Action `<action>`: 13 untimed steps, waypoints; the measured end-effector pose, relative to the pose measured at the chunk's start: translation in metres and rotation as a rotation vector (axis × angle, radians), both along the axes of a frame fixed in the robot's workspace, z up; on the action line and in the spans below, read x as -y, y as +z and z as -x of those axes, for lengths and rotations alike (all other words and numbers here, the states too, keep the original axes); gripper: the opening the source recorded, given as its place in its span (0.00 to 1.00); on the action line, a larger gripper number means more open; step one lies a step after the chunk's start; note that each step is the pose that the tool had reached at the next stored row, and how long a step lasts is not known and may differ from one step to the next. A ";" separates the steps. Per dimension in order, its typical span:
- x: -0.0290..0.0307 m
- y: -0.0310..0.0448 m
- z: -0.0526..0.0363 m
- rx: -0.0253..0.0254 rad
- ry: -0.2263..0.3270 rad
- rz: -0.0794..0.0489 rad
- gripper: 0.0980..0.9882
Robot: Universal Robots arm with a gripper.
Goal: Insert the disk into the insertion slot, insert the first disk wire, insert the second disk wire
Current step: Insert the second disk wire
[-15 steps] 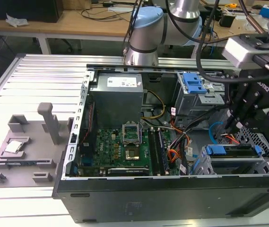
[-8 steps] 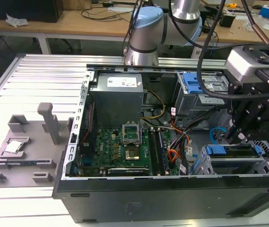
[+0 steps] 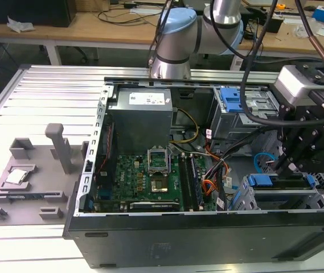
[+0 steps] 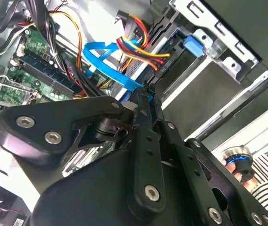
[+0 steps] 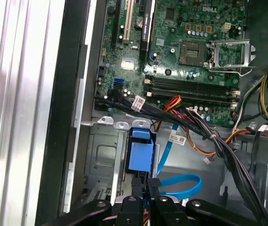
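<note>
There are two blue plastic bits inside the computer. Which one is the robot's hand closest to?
The blue front bar on the disk in the low silver cage, just below the gripper. The other blue latch sits farther back on the boxy grey cage.

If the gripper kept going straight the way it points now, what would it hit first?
Probably the disk's blue front bar, lying right ahead of the gripper in the first wrist view; depth is unclear, so the looped blue cable beside it might come first.

Disk (image 3: 279,182) in insertion slot (image 3: 290,199), at exterior view's right of motherboard (image 3: 144,176).

arm (image 3: 196,34): reaching down | pincer (image 5: 148,188): fingers closed together, apparently pinching something thin, pointing downward
</note>
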State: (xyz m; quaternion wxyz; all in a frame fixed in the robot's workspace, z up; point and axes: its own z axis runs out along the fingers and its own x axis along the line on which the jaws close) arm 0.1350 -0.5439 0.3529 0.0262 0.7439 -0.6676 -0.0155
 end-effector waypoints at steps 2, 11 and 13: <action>0.0000 -0.0030 -0.0022 -0.0009 -0.016 -0.001 0.07; 0.0000 -0.0086 -0.0047 -0.0017 -0.025 -0.017 0.07; 0.0016 -0.0096 -0.0047 -0.0017 -0.025 -0.021 0.07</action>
